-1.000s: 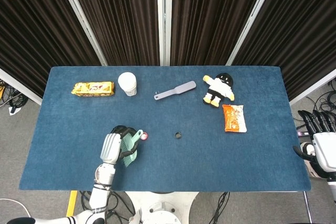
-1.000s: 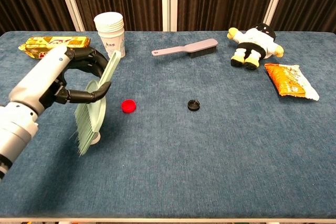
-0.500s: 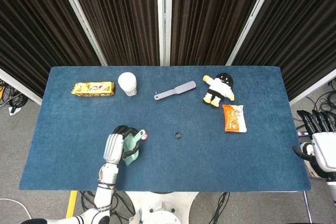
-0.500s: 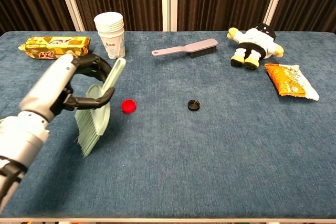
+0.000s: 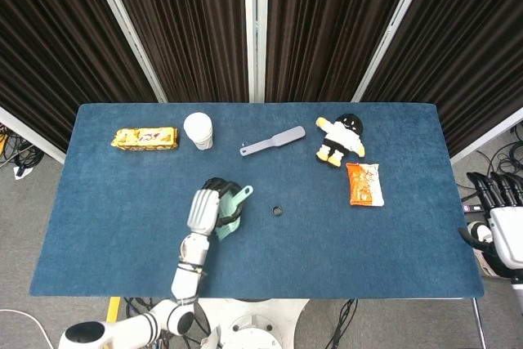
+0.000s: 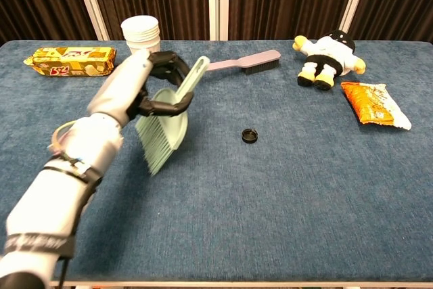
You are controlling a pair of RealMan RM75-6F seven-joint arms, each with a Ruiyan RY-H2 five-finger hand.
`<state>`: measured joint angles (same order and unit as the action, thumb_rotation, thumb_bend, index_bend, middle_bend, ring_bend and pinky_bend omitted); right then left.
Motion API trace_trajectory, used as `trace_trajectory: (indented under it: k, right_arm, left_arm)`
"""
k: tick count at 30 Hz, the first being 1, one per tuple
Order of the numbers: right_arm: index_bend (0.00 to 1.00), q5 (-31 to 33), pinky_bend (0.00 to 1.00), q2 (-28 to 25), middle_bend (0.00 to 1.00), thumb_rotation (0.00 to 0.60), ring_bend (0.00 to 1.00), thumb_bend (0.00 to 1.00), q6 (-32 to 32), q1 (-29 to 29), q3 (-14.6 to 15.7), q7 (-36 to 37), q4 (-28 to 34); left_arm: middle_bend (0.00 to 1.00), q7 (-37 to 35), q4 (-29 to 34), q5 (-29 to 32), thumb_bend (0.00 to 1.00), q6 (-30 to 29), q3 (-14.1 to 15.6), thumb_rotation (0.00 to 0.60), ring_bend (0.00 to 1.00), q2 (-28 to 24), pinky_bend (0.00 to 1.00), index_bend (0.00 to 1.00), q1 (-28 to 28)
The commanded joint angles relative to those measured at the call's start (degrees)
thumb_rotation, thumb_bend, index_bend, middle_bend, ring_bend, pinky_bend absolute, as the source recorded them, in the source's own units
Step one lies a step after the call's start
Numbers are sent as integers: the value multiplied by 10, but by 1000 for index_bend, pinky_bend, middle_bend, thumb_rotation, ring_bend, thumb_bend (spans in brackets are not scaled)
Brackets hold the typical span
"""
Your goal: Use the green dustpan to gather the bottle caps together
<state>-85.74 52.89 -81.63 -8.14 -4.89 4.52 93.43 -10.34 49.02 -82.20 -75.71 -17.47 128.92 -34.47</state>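
Left robot hand (image 6: 145,82): grips green dustpan (image 6: 164,132) (tilted, above tabletop (image 6: 270,201)); black bottle cap (image 6: 249,135): right of dustpan, apart

Your head view looks steeply down from high above, taking in the whole blue counter (image 5: 114,202) and the curtains behind it. Your chest view sits low at the near edge, facing across the counter (image 6: 304,201) toward the curtains, much closer. Both share the counter top and everything on it.
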Motion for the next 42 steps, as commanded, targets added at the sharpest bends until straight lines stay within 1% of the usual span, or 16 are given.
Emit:
trace_trajectory:
  k: [1,6,10,14,16,19,24,27,32,39,42]
  right_arm:
    - [0,1,0,-1,90,600,0,103,-2,2,0,1,0]
    - [0,1,0,-3,91,600,0,103,-7,6,0,1,2]
    - [0,0,0,-3,90,600,0,103,-11,8,0,1,3]
    - [0,-1,0,-4,90,600,0,103,-15,10,0,2,3]
    - [0,-1,0,-5,90,600,0,103,-15,10,0,2,3]
    - [0,-3,0,-5,90,600,0,103,-15,9,-1,5,1]
    - [0,-6,0,-2,91,600,0,104,-14,8,-1,8,-3]
    - [0,-5,0,-2,90,600,0,103,-13,7,-1,9,-4]
    - [0,-7,0,-3,90,600,0,103,-14,7,-1,8,-3]
    - [0,-2,0,-9,90,600,0,103,-15,12,0,6,0]
    - [0,-1,0,-11,90,600,0,104,-17,14,0,5,1]
  left_arm:
    - [576,-8,-28,13,472,29,-21,600,376,11,259,469,-36]
    - [574,-12,-50,41,472,49,-32,600,376,11,260,469,-83]
    - [572,-26,-54,65,472,69,-36,600,376,11,260,469,-122]
    - [570,-43,-53,80,472,67,-40,600,376,11,260,469,-147]
    - [570,-54,-54,81,472,63,-42,600,376,10,260,469,-145]
    - [569,-65,-35,82,472,63,-40,600,376,-12,260,469,-129]
    - [566,-49,-25,80,471,65,-25,600,376,-45,260,469,-106]
    - [565,-50,-20,85,471,74,-21,600,376,-52,260,469,-97]
    - [565,-61,-21,91,471,92,-25,600,376,-39,260,469,-103]
    - [565,-103,-87,86,473,126,-41,600,376,7,260,469,-151]
    - [566,-110,-93,86,474,136,-39,600,376,11,260,469,-174]
